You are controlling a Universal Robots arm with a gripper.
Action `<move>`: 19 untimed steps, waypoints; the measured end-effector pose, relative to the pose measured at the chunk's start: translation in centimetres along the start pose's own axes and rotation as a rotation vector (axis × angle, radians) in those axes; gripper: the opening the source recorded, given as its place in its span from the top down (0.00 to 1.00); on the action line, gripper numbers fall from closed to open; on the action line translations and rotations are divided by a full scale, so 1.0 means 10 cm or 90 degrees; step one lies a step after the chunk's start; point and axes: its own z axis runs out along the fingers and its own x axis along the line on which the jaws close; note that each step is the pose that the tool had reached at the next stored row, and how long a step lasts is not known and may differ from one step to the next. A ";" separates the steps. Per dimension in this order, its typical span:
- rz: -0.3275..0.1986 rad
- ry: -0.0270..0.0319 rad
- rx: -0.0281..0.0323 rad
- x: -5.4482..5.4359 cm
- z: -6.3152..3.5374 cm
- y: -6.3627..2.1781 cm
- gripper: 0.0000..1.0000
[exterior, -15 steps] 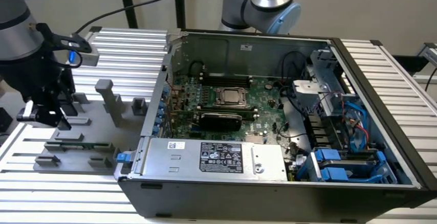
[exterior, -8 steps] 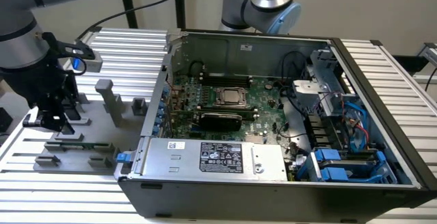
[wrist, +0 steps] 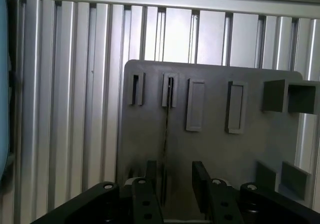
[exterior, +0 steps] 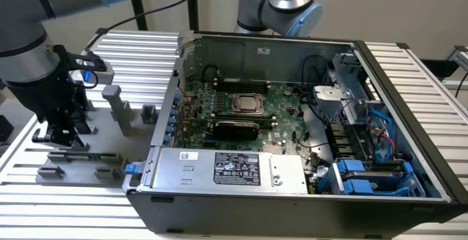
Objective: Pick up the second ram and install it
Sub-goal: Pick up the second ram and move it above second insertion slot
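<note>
The second ram [exterior: 86, 156] is a thin green stick standing on edge in the grey holder plate [exterior: 109, 169], at the exterior view's left. In the wrist view the ram [wrist: 166, 126] shows edge-on as a thin dark line running from a slot towards the fingers. My gripper [exterior: 62, 140] hangs just above the stick's left part. Seen from the wrist, the gripper [wrist: 175, 184] is open, with one finger on each side of the ram's line. The stick lies nearer one finger [wrist: 151, 181] than the other, and no contact shows.
The open computer case [exterior: 292, 196] fills the exterior view's middle and right, with the large green motherboard [exterior: 281, 100] inside. Upright grey holder blocks [exterior: 115, 106] stand on the plate beyond the gripper. A second arm's base [exterior: 281, 4] stands behind the case. The table [exterior: 139, 48] is ribbed aluminium.
</note>
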 end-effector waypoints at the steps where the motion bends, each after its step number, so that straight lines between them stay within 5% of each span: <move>1: 0.000 0.0000 0.0000 0.00 0.018 -0.001 0.58; 19: 0.000 -0.0001 -0.0008 0.01 0.345 -0.005 0.58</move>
